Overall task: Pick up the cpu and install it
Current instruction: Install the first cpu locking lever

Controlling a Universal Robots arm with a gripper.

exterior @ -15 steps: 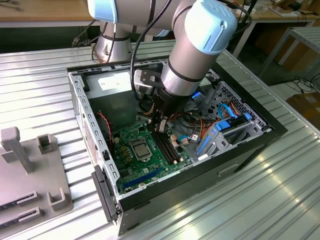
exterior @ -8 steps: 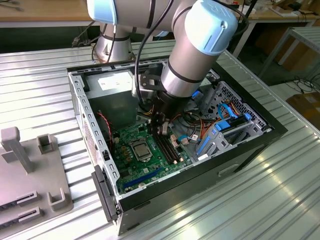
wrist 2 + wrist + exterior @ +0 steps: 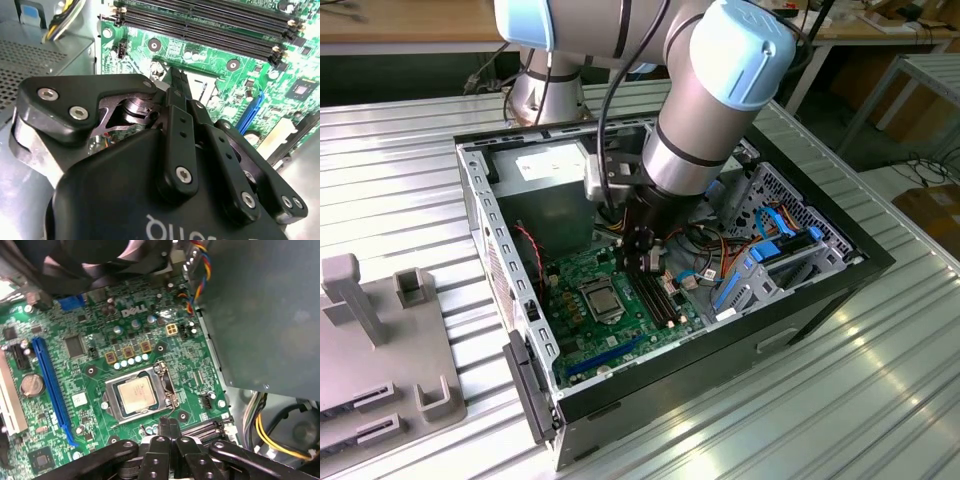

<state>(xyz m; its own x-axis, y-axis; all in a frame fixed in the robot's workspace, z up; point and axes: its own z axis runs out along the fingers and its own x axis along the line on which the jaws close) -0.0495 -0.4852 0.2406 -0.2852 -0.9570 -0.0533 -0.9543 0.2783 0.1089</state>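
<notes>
The cpu (image 3: 135,394), flat dull metal square, sits in its socket.

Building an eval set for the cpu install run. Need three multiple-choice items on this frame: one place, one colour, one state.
1. Where is the cpu?
A on the bench outside the case
B in the socket on the motherboard
C on the memory slots

2. What colour is the long slot beside the socket?
A red
B white
C blue

3. How do the fingers of the hand stand?
A shut, holding nothing
B wide open
C shut on a cable

Answers:
1 B: the chip lies inside the socket frame.
2 C: the slot is plainly blue.
3 A: the fingers meet with nothing between them.
</notes>
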